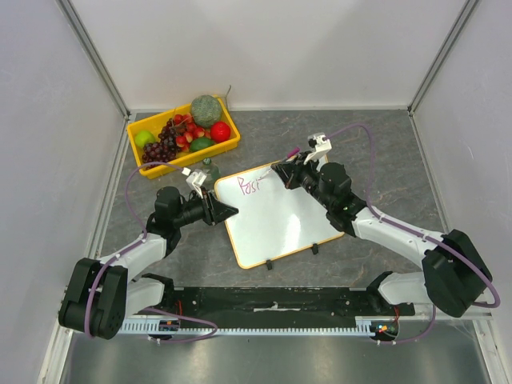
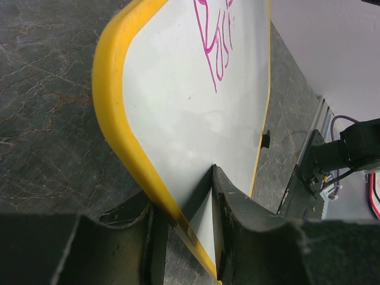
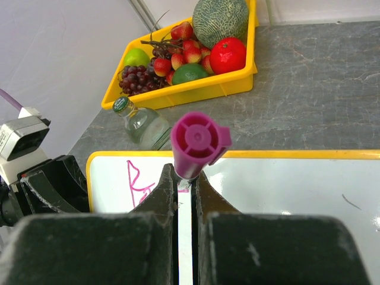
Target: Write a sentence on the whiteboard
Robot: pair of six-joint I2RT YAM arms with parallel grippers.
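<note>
The whiteboard (image 1: 280,218), white with a thin yellow-orange frame and two black feet on its near edge, is tilted up from the grey table, its far edge raised. Pink letters reading about "Posi" (image 1: 250,187) stand near its far left corner; they also show in the left wrist view (image 2: 215,44). My left gripper (image 1: 226,211) is shut on the whiteboard's left edge (image 2: 127,142). My right gripper (image 1: 282,173) is shut on a magenta-capped marker (image 3: 198,142), held at a slant with its tip on the board (image 3: 285,190) right of the letters.
A yellow tray (image 1: 186,158) of fruit stands at the back left. A small glass bottle with a green cap (image 3: 141,123) lies between the tray and the board. White walls close in three sides.
</note>
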